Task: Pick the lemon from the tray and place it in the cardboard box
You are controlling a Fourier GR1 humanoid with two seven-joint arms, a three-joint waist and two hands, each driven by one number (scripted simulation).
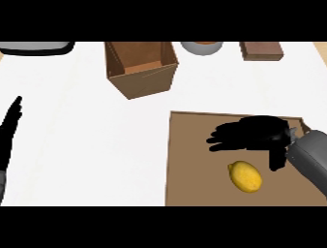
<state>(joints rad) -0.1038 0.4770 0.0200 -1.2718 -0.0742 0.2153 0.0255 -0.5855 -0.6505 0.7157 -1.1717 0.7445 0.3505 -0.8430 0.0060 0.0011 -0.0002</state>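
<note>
A yellow lemon [245, 176] lies on the brown tray [195, 160], toward its near side. My right hand [256, 133] hovers over the tray just beyond the lemon, fingers stretched to the left and thumb pointing down toward the fruit, holding nothing. The open cardboard box [142, 68] stands upright at the far middle of the white counter, well behind the tray. My left hand [1, 140] rests open at the view's left edge, fingers up.
Along the counter's far edge sit a grey appliance [35, 47] at the left, a grey bowl [200, 47] beside the box, and a brown block [260, 50] at the right.
</note>
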